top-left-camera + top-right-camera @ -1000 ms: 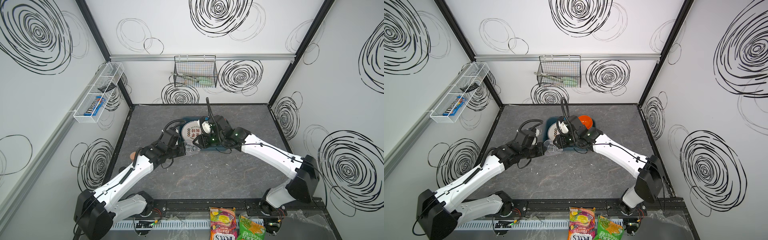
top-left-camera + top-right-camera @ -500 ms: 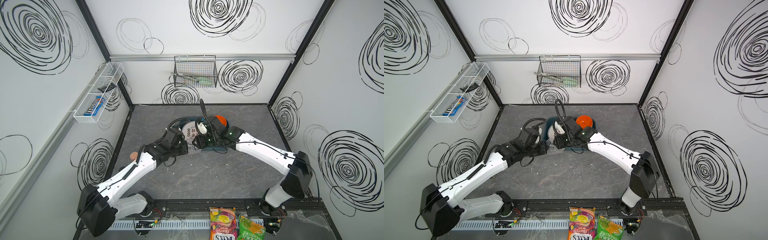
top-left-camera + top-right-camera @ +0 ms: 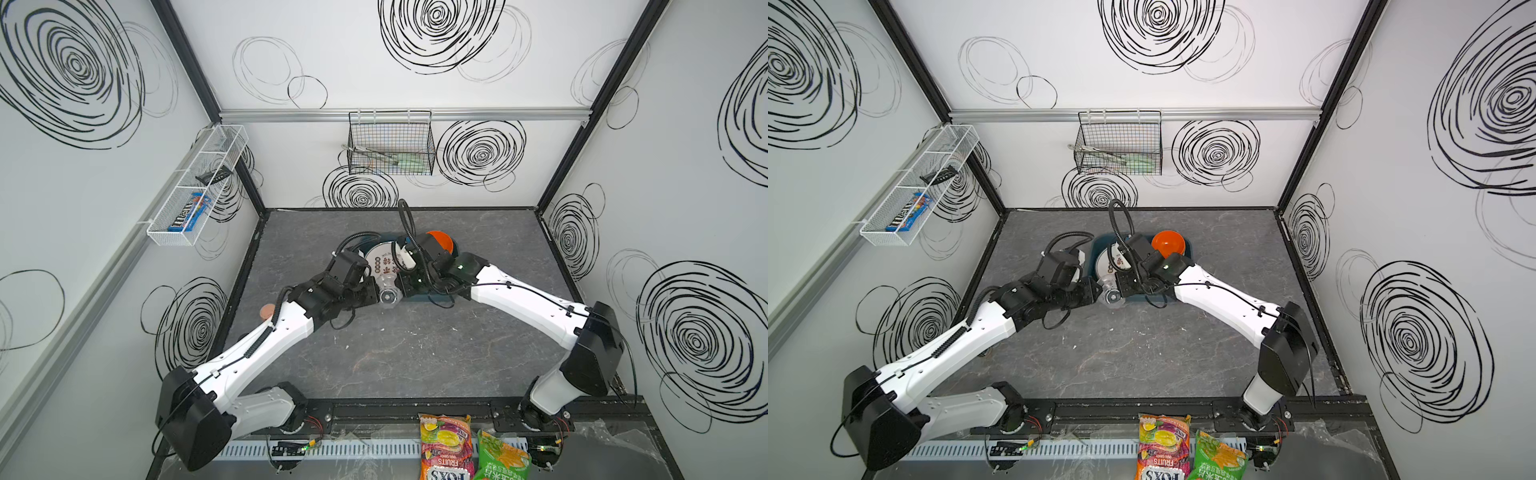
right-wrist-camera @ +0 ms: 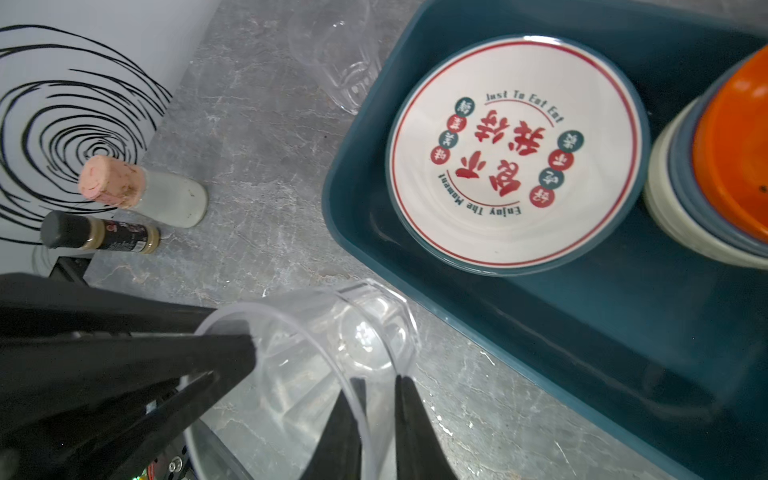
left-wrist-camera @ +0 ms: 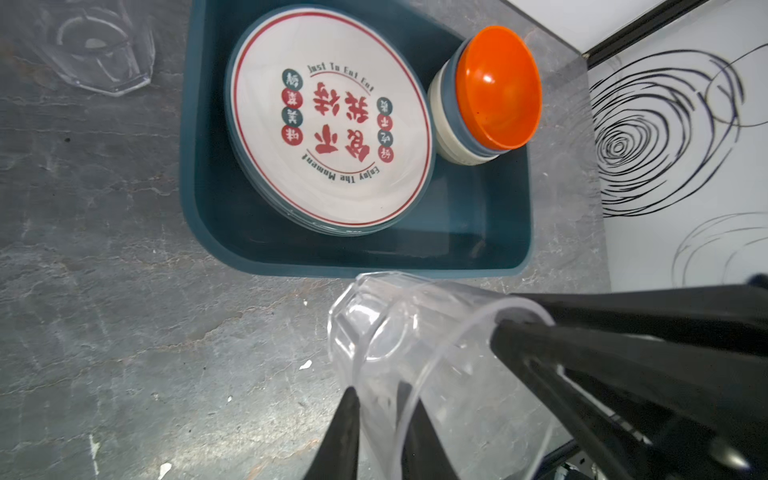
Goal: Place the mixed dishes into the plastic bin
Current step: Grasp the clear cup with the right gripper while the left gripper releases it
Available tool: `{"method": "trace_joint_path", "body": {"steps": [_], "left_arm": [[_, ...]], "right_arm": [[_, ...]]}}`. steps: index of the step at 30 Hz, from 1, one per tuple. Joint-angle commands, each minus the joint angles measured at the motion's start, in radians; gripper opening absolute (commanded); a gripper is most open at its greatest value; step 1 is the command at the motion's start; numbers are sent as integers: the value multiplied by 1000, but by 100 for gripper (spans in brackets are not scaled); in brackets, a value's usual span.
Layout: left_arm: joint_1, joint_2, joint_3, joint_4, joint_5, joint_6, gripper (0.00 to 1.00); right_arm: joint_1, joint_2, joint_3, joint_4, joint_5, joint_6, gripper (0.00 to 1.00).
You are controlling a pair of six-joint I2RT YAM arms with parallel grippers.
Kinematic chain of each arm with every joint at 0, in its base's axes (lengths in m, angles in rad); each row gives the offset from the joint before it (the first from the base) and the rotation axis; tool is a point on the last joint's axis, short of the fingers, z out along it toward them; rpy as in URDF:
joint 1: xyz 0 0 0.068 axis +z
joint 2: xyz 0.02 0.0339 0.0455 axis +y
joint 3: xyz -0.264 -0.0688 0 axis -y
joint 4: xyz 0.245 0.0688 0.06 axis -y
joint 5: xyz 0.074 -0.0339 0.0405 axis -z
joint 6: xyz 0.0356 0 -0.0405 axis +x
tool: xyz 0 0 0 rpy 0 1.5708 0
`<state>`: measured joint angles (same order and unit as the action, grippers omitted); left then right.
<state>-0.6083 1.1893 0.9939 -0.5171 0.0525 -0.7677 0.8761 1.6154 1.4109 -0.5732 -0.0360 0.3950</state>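
Observation:
A clear glass tumbler [image 5: 415,353] [image 4: 332,353] [image 3: 388,296] hangs between both arms, just outside the near wall of the dark teal plastic bin [image 5: 195,166] [image 4: 353,216]. My right gripper [image 4: 380,379] [image 3: 405,286] is shut on its rim, one finger inside and one outside. My left gripper [image 5: 378,388] [image 3: 372,293] straddles the opposite side of the rim, and I cannot tell whether it still presses. In the bin lie a white plate with Chinese characters [image 5: 328,120] [image 4: 511,153] and an orange bowl [image 5: 498,87] [image 3: 1168,243] nested in blue and cream bowls. A second tumbler [image 5: 95,50] [image 4: 336,54] sits on the table beside the bin.
A cork-stoppered jar [image 4: 141,191] and a small dark-lidded jar [image 4: 99,235] stand by the left wall. A black wire basket [image 3: 390,145] hangs on the back wall, and a white mesh rack [image 3: 195,187] on the left wall. Snack bags [image 3: 446,449] lie at the front edge.
My right gripper has shifted only slightly at the bin's near edge and closed on the tumbler's rim. My left arm has carried the tumbler to the right to meet it.

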Motion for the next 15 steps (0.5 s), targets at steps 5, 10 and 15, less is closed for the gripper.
{"method": "trace_joint_path", "body": {"steps": [5, 10, 15], "left_arm": [[4, -29, 14, 129, 106, -55, 31], [8, -51, -6, 164, 126, -77, 43], [22, -96, -35, 170, 128, -81, 56]], "right_arm": [[-37, -21, -3, -48, 43, 3, 8], [-60, -47, -23, -50, 93, 4, 5], [-107, -82, -51, -41, 130, -7, 5]]}}
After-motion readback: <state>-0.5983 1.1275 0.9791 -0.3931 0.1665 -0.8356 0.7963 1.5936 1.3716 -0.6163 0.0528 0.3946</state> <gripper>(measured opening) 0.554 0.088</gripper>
